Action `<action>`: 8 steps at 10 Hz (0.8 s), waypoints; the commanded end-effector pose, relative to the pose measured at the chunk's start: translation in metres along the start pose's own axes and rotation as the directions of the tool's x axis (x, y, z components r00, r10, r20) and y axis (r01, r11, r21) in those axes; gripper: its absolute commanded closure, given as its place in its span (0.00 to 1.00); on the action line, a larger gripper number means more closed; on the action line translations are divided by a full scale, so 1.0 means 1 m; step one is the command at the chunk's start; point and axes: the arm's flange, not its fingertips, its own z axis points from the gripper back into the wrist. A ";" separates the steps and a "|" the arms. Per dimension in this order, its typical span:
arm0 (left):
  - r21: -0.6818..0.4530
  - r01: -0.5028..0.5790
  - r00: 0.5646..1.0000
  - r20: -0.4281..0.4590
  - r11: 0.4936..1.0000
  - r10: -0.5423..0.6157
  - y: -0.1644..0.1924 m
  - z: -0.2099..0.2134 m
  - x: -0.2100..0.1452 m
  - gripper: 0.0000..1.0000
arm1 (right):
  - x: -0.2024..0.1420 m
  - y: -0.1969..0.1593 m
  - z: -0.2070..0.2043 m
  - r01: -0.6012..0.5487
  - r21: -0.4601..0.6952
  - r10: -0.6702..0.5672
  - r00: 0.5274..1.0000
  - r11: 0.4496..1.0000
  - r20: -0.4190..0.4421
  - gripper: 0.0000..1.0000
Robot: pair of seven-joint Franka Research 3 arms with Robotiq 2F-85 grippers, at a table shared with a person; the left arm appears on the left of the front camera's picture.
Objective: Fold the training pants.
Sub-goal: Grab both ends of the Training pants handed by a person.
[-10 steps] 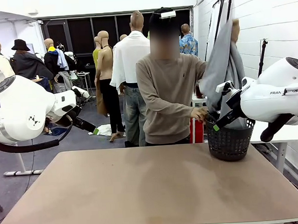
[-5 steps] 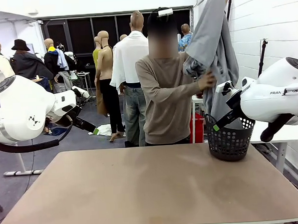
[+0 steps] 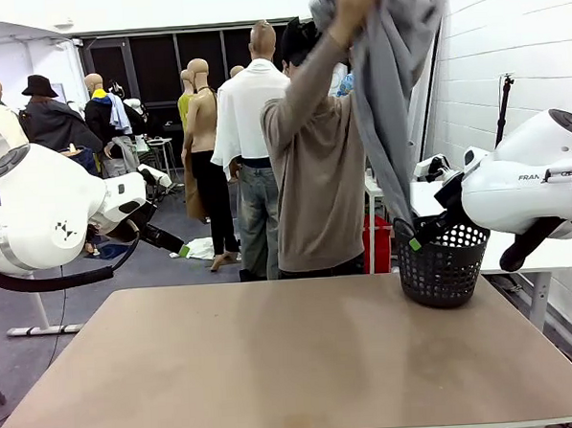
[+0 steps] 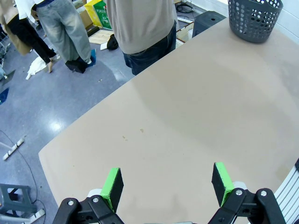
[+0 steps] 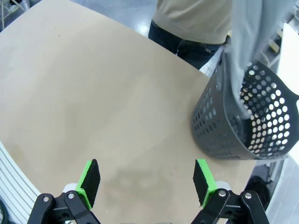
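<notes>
Person holds soft light grey training pants (image 3: 395, 93) up high.
Dark holey plastic basket (image 3: 444, 268) at two o'clock; left gripper (image 4: 168, 179) and right gripper (image 5: 147, 182) gape empty.

A tan table (image 3: 275, 368) with rounded corners is recorded, faint smudges being noted on its surface. A dark grey perforated basket (image 3: 444, 271) is set upright on it near the far right corner. A person (image 3: 318, 184) in a beige sweater and dark trousers is found standing just beyond the far edge, beside the basket. Behind, a red object (image 3: 376, 250) is seen low down and a white cloth (image 3: 199, 247) is left on the grey floor (image 3: 164, 268), with a white block wall (image 3: 507, 30) at the right.
</notes>
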 end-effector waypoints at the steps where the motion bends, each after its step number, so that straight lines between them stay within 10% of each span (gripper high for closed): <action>1: -0.005 -0.001 1.000 0.003 1.000 0.001 0.000 0.000 0.000 0.00 | 0.000 0.000 0.000 -0.001 0.006 0.001 1.000 1.000 0.000 0.00; 8: -0.005 -0.001 1.000 0.003 1.000 0.001 0.000 0.000 0.000 0.00 | 0.000 0.000 0.000 -0.001 0.006 0.001 1.000 1.000 0.000 0.00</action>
